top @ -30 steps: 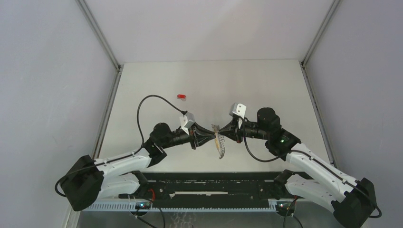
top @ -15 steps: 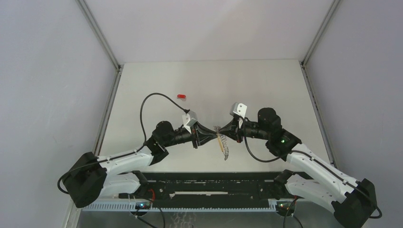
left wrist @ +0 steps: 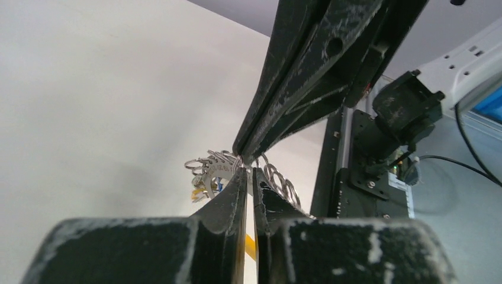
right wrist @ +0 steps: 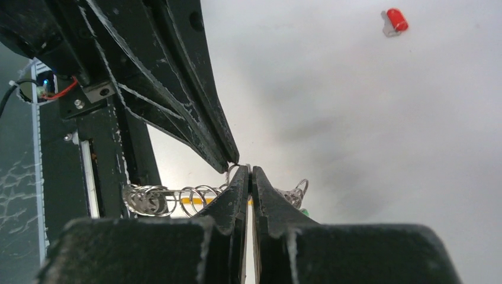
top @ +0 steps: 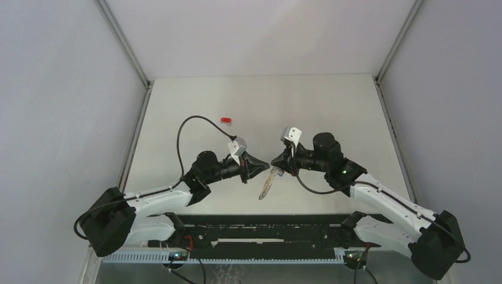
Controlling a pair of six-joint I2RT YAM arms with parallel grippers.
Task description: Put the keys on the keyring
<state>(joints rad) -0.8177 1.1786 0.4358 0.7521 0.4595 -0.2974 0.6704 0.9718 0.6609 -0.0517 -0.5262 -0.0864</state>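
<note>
From above, I have the two claws nose to nose over the middle of the desk [top: 331, 106], the left claw [top: 262, 167] reaching in from 9 o'clock and the right claw [top: 274, 162] from 3 o'clock, tips just beside each other. The right claw is pressed together and pinching the keyring [top: 267, 186], a string of wire loops that hangs off its tip toward 7 o'clock. On my left wrist camera the left claw's fingers [left wrist: 228, 201] are pressed nearly together with only a sliver between them, and loops crowd the tips; I cannot tell whether one is caught there. A yellow key [right wrist: 193, 201] and a green key [right wrist: 303, 212] show among the loops. The red key [top: 225, 119] lies alone on the desk, well apart at 11 o'clock from the claws
</note>
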